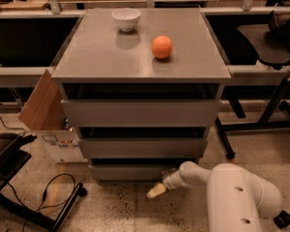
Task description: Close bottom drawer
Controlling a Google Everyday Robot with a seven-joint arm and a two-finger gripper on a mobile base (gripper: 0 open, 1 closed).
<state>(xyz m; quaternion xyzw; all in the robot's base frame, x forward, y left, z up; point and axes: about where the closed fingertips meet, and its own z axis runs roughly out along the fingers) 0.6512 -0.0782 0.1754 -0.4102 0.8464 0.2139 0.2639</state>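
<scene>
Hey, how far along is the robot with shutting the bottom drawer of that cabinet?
Looks mostly done: the bottom drawer front sits further in than the two above it, but is still partly open. In hand: the pincer is low near the floor, just in front of the drawer's right end; contact unclear. Left: a last push, then pulling the arm away.

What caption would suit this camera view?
Robot's gripper low before the bottom drawer of a grey cabinet, bowl and orange on top.

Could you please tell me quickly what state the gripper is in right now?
Gripper: fully open; it is low down, just in front of the bottom drawer, towards its right end.
</scene>
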